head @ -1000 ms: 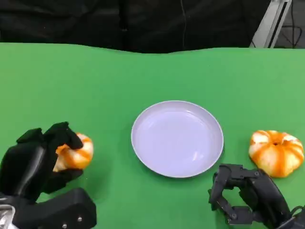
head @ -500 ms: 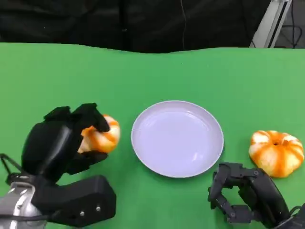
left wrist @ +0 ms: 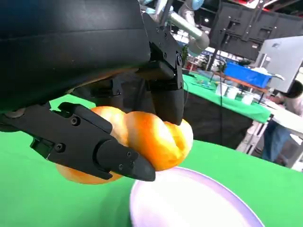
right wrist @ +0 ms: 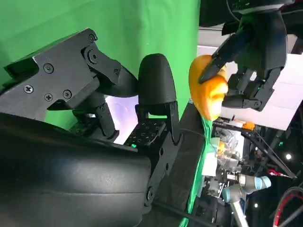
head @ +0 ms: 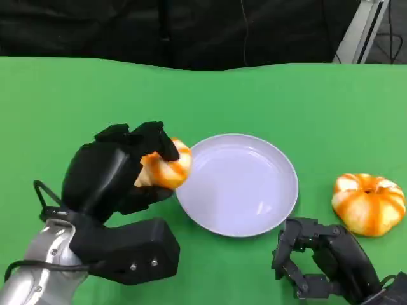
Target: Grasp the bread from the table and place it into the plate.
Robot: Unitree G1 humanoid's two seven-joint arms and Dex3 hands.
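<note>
Left hand [head: 117, 171] grips the bread [head: 166, 166], now carried from the table's 8 o'clock area to the plate's [head: 236, 184] 9 o'clock rim; release comes next. Right hand [head: 324, 260] idles closed, empty.

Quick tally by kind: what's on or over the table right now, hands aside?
Bread: 2, one held in the left hand at the plate's edge, one lying on the table
Plate: 1, white
Total: 3
</note>
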